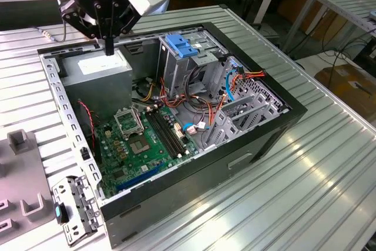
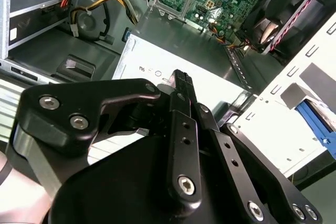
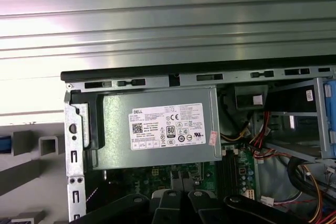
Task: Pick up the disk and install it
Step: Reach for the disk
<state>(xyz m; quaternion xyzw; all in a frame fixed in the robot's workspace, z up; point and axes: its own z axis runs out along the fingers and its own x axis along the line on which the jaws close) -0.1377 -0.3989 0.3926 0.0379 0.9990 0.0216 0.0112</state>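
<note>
- On the slatted metal tabletop (image 1: 305, 163) lies an open desktop computer case (image 1: 252, 139), its side panel off and its inside facing up.
- In the case's far corner, at the exterior view's left, sits the grey power supply (image 1: 97, 69) with its white sticker. The green motherboard (image 1: 147, 139) lies nearer the camera.
- To the exterior view's right of the power supply stands the metal drive cage (image 1: 176, 74), with a flat blue latch plate (image 1: 179, 45) on top.
- The tool (image 1: 108, 48) hangs over the power supply with its fingers brought together on nothing. I cannot tell whether the tip touches the sticker.
- Grey fixture blocks (image 1: 20, 139) stand outside the case, at the exterior view's left.
- The disk (image 2: 315, 121) is, as far as I can judge, the blue-railed piece at the edge of the second wrist view. It lies outside the case wall beside a grey block, well apart from the tool, and most of it is cut off.
- Handling, as a judgement: the disk should be stiff, rather heavy for its size, smooth-sided and sensitive to knocks. The safest grip is across the two long railed sides near mid-length, off the label and connector end.
</note>
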